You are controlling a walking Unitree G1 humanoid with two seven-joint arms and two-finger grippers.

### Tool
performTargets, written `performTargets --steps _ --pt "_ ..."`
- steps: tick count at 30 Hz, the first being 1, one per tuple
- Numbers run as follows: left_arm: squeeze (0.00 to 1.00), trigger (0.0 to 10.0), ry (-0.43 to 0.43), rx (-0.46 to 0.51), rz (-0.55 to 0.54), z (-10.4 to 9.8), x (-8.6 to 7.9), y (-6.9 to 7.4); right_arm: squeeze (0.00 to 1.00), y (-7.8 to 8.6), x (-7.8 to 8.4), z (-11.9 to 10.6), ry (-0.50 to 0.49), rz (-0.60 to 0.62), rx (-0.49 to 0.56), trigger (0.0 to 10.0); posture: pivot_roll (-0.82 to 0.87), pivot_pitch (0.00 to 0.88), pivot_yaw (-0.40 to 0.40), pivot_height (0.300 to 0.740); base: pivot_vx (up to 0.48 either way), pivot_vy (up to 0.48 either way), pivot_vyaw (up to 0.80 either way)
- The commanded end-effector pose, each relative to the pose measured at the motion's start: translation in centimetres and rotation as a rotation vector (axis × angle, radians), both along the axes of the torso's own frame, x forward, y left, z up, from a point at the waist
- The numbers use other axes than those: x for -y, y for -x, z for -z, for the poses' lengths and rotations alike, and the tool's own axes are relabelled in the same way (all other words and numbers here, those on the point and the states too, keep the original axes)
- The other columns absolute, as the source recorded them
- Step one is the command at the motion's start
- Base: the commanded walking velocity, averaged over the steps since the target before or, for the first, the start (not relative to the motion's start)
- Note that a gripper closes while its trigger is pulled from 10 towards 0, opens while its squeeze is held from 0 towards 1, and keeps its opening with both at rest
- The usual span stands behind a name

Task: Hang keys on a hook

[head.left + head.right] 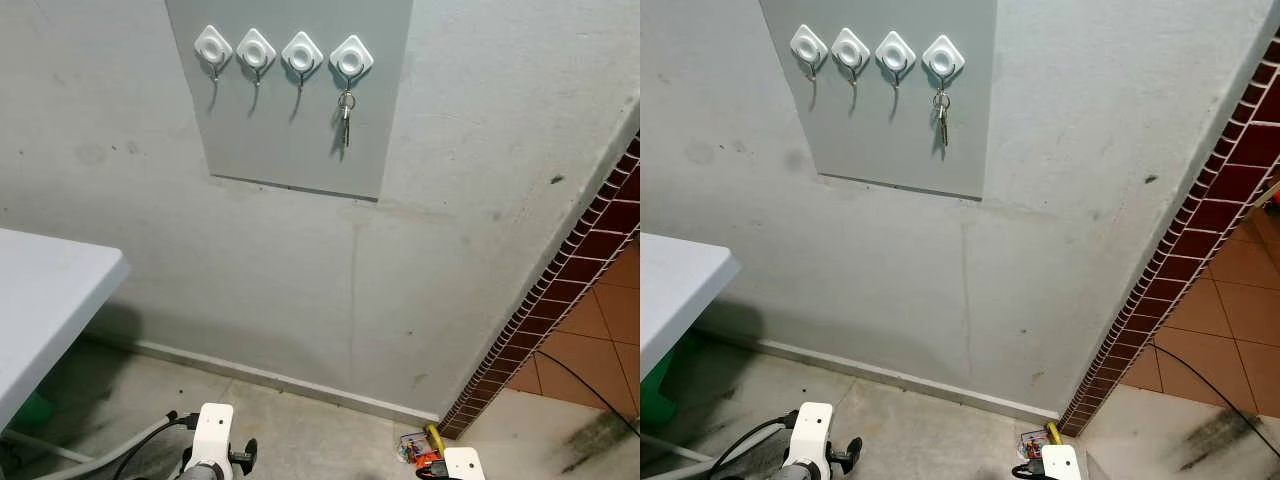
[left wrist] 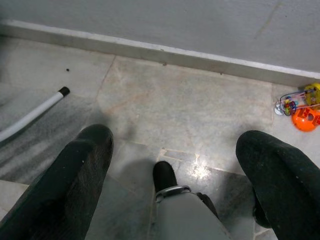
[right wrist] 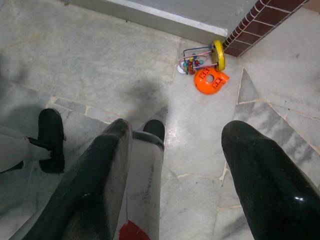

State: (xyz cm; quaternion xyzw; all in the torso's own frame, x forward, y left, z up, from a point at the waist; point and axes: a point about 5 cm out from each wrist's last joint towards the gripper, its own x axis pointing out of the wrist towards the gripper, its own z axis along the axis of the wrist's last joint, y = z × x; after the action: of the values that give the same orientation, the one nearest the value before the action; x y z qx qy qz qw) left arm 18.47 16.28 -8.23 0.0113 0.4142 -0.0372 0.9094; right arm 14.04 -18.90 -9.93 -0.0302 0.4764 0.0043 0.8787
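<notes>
1. Where the grey panel (image 1: 290, 120) is fixed to the wall (image 1: 480, 220), four white hooks (image 1: 255, 48) sit in a row across its top.
2. Keys (image 1: 345, 112) hang from the hook (image 1: 351, 58) furthest toward the robot's right; they dangle flat against the panel.
3. Remaining three hooks carry nothing.
4. Left gripper (image 2: 175, 165) is low, pointing down at the floor (image 2: 200, 115); its fingers (image 2: 75, 175) are spread wide apart and grasp nothing.
5. Right gripper (image 3: 177, 170) is likewise low over the floor, fingers (image 3: 260, 170) released and wide apart, grasping nothing.
6. White counter (image 1: 45, 300) edge stands at the robot's left, well apart from the panel; nothing seen on the visible part.
7. Something green (image 1: 35, 410) sits under the counter; contents cannot be told.
8. Small bright toys (image 3: 205, 62), yellow and orange, lie on the floor at the foot of the wall, beside the brick strip (image 1: 570, 270).
9. Black cable (image 1: 590, 385) runs over the tiled floor on the right.
10. White tube (image 2: 32, 112) with a black tip lies on the floor near the left gripper.
</notes>
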Motion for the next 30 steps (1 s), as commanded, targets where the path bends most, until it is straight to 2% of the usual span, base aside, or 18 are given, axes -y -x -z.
performTargets --steps 1,30 --pt "0.0 10.0 -0.002 -0.007 0.006 0.05 -0.15 0.1 0.0 0.04 -0.02 0.04 0.007 -0.001 -0.009 10.0 0.01 0.0 0.022 0.74 0.0 0.0 0.0" --pt "0.0 10.0 0.005 -0.021 0.006 0.27 -0.19 0.56 0.0 0.38 0.28 0.14 0.025 -0.008 -0.024 10.0 0.01 0.0 0.02 0.74 0.0 0.0 0.0"
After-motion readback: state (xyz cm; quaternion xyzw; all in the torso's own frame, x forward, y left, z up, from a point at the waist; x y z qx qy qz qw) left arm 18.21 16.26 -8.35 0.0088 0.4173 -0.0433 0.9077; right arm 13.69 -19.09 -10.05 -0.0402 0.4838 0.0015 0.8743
